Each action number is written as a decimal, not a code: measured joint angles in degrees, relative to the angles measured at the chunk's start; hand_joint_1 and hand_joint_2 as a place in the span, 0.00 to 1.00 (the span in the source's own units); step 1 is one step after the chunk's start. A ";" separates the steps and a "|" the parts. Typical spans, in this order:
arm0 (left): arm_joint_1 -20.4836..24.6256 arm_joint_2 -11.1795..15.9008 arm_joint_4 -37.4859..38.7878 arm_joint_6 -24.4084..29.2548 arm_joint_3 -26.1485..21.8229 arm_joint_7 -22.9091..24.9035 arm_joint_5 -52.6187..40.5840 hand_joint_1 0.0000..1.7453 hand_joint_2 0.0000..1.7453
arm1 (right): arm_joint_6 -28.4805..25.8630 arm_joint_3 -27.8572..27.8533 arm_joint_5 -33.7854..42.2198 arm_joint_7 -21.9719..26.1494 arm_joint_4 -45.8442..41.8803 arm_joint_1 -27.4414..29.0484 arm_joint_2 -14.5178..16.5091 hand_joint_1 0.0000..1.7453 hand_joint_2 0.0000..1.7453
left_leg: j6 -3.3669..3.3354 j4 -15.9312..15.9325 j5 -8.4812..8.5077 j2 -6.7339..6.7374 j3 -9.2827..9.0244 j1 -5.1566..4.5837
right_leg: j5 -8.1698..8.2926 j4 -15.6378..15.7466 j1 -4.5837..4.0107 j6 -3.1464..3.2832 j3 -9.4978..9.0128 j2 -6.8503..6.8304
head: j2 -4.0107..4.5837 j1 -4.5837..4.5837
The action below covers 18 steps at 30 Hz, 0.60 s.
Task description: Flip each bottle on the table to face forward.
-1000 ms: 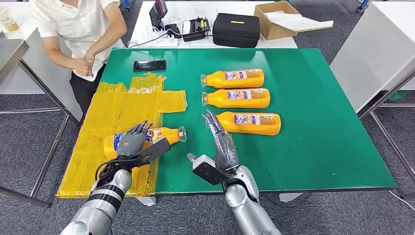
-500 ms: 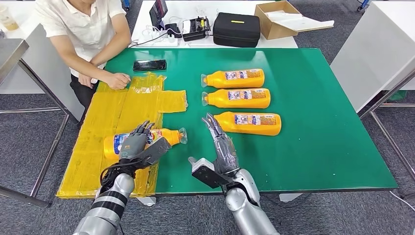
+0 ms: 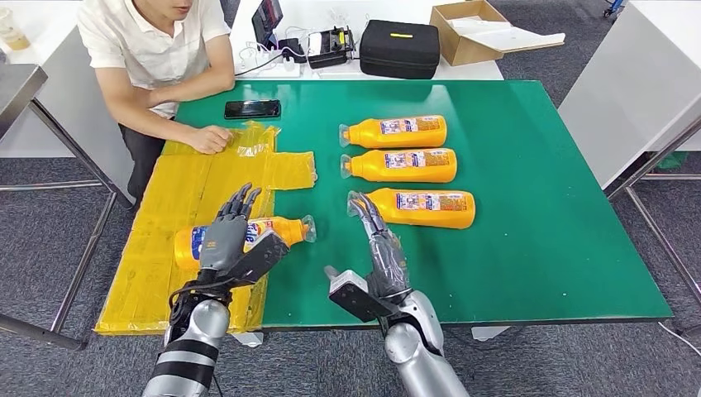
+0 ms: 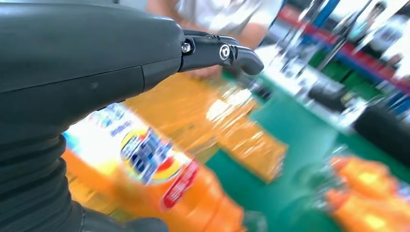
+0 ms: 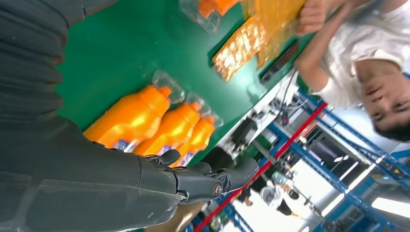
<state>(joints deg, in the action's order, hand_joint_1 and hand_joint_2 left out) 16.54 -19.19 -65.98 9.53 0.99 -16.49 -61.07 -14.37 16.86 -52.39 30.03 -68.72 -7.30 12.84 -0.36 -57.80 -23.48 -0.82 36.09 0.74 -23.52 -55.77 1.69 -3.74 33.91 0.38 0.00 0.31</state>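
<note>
Four orange bottles lie on their sides on the green table [image 3: 537,248]. One bottle [image 3: 285,229] rests on a yellow plastic sheet [image 3: 190,190] at the front left, its blue and red label [image 4: 154,166] turned up. My left hand [image 3: 227,236] hovers over it, fingers straight and spread, holding nothing. The other three lie in a column: far [image 3: 397,131], middle [image 3: 401,165] and near [image 3: 422,207], caps pointing left. My right hand [image 3: 379,244] is open and stretched flat, its fingertips beside the near bottle's cap. The right wrist view shows the same three bottles [image 5: 133,121] beyond the hand [image 5: 145,183].
A person sits at the table's far left corner with one hand [image 3: 211,138] on the yellow sheet. A black phone [image 3: 252,108] lies near them. Behind the table stand a black case [image 3: 398,48], a cardboard box [image 3: 471,29] and small devices.
My left hand's fingers have straightened and lifted off the bottle. My right hand is still beside the near bottle's cap. The person has leaned in and laid a hand on the yellow sheet.
</note>
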 joint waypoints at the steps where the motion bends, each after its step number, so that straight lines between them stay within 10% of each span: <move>1: -0.49 -0.02 -1.47 1.01 0.85 -0.74 0.62 0.00 1.00 | -1.37 -0.02 -2.85 -1.60 -0.29 0.15 -0.13 0.00 1.00 | 0.00 0.00 0.00 0.00 0.02 0.00 | 0.00 0.00 0.00 0.00 0.00 0.00 | 0.00 0.00; 9: -6.37 0.91 -14.57 2.83 9.45 -4.37 11.57 0.00 1.00 | -5.90 -1.49 -28.34 -19.89 -1.21 0.14 -5.30 0.00 1.00 | -0.03 0.00 -0.03 -0.08 0.08 -0.05 | -0.01 0.03 0.04 -0.02 0.01 -0.04 | 0.00 0.02; 18: -13.79 1.13 -18.19 -10.53 13.13 -4.42 31.65 0.00 1.00 | -2.60 -8.19 -37.32 -27.27 3.06 -2.93 -13.93 0.00 1.00 | -0.03 -0.01 -0.03 -0.08 0.09 -0.09 | 0.00 0.04 0.05 -0.04 0.03 -0.05 | 0.00 0.03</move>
<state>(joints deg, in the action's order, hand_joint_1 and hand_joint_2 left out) 2.75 -18.05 -84.17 -1.00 14.12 -20.91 -29.41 -16.97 8.68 -89.71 2.75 -65.66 -10.22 -1.10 -0.39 -57.81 -23.52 -0.90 36.19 0.65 -23.52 -55.74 1.74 -3.78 33.94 0.34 0.00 0.33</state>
